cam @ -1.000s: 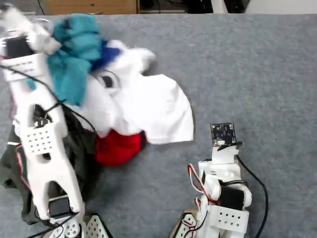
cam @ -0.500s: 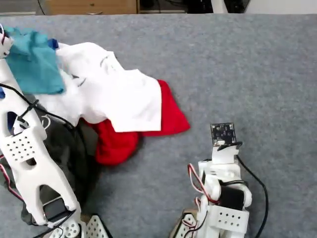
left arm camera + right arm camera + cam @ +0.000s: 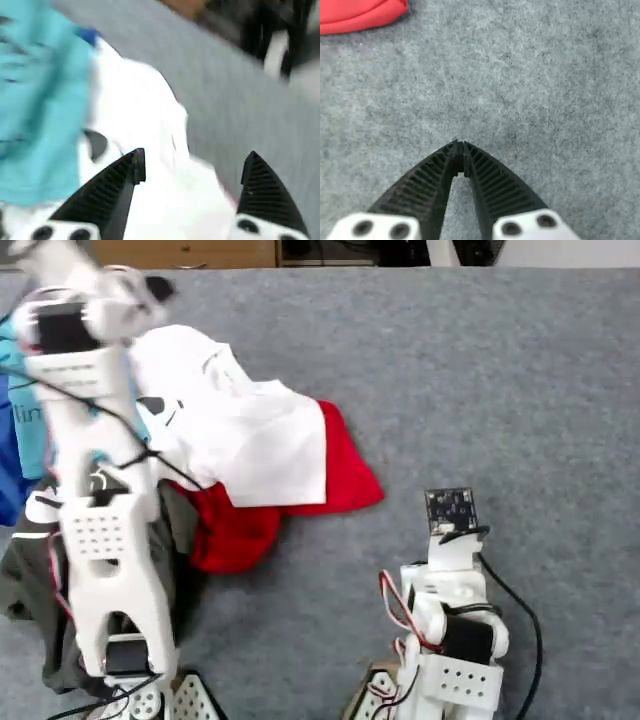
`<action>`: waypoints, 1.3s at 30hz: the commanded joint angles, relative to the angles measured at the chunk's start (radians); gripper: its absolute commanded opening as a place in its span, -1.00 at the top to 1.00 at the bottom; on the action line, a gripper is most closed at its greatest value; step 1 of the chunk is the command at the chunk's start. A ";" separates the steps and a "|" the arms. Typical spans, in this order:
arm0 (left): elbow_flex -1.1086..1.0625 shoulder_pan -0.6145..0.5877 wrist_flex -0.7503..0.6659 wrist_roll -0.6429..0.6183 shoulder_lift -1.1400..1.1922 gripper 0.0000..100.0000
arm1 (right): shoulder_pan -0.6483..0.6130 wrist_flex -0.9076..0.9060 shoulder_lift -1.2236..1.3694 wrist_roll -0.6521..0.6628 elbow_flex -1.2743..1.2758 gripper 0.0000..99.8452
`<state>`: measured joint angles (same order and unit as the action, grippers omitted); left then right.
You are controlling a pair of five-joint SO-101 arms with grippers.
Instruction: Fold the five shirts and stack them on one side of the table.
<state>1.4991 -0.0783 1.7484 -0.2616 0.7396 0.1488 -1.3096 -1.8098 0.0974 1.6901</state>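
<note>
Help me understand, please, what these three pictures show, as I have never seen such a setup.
These are two small robot arms at a grey table, meant to fold shirts. The high view looks down from a fixed camera: the left arm stands tall over the clothes, the right arm sits folded up. Each other picture comes from a camera on one arm's wrist. A white shirt lies over a red shirt, with a teal shirt, a blue shirt and a dark shirt beside them. The left fingers are open above the white shirt and hold nothing. The right fingers are shut over bare table, also empty.
</note>
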 commanded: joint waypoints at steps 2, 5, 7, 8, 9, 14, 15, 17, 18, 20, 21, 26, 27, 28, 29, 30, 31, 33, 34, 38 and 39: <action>-0.270 0.166 0.014 0.160 -0.064 0.40 | -0.004 -0.006 -0.087 -0.009 -0.001 0.99; -0.453 0.232 0.011 0.207 -0.056 0.43 | -0.004 -0.006 -0.087 -0.009 -0.001 0.99; -0.542 0.255 0.008 0.219 -0.053 0.43 | -0.004 -0.006 -0.087 -0.009 -0.001 0.99; -0.585 0.261 -0.008 0.213 -0.051 0.43 | -0.004 -0.006 -0.087 -0.009 -0.001 0.99; -0.623 0.262 -0.035 0.212 -0.044 0.43 | -0.004 -0.006 -0.087 -0.009 -0.001 0.99; -0.801 0.242 -0.201 0.155 0.041 0.44 | -0.004 -0.006 -0.087 -0.009 -0.001 0.99; -0.824 0.241 -0.221 0.132 0.062 0.44 | -0.004 -0.006 -0.087 -0.009 -0.001 0.99; -0.841 0.239 -0.238 0.081 0.104 0.44 | -0.004 -0.006 -0.087 -0.009 -0.001 0.99; -0.838 0.239 -0.238 0.061 0.124 0.44 | -0.004 -0.006 -0.087 -0.009 -0.001 0.99; -0.836 0.239 -0.245 0.038 0.145 0.53 | -0.004 -0.006 -0.087 -0.009 -0.001 0.99; -0.827 0.239 -0.247 0.038 0.153 0.60 | -0.004 -0.006 -0.087 -0.009 -0.001 0.99; -0.744 0.221 -0.239 0.097 0.163 0.95 | -0.004 -0.006 -0.087 -0.009 -0.001 0.99; -0.727 0.206 -0.236 0.104 0.156 0.93 | -0.004 -0.006 -0.087 -0.009 -0.001 0.99; -0.703 0.189 -0.230 0.106 0.154 0.96 | -0.004 -0.006 -0.087 -0.009 -0.001 0.99; -0.657 0.166 -0.218 0.106 0.147 0.97 | -0.004 -0.006 -0.087 -0.009 -0.001 0.99; -0.603 0.140 -0.187 0.106 0.134 0.96 | -0.004 -0.006 -0.087 -0.009 -0.001 0.99; -0.540 0.109 -0.158 0.098 0.122 0.96 | -0.004 -0.006 -0.087 -0.009 -0.001 0.99; -0.408 0.048 -0.117 0.095 0.101 0.96 | -0.004 -0.006 -0.087 -0.009 -0.001 0.99; -0.339 0.015 -0.107 0.092 0.093 0.96 | -0.004 -0.006 -0.087 -0.009 -0.001 0.99; -0.025 -0.114 -0.110 0.018 0.071 0.96 | -0.004 -0.006 -0.087 -0.009 -0.001 0.99; 0.057 -0.146 -0.133 0.006 0.077 0.96 | -0.004 -0.006 -0.087 -0.009 -0.001 0.99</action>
<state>1.2750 -0.1212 1.6379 -0.2140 0.8976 0.1488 -1.3096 -1.8098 0.0974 1.6901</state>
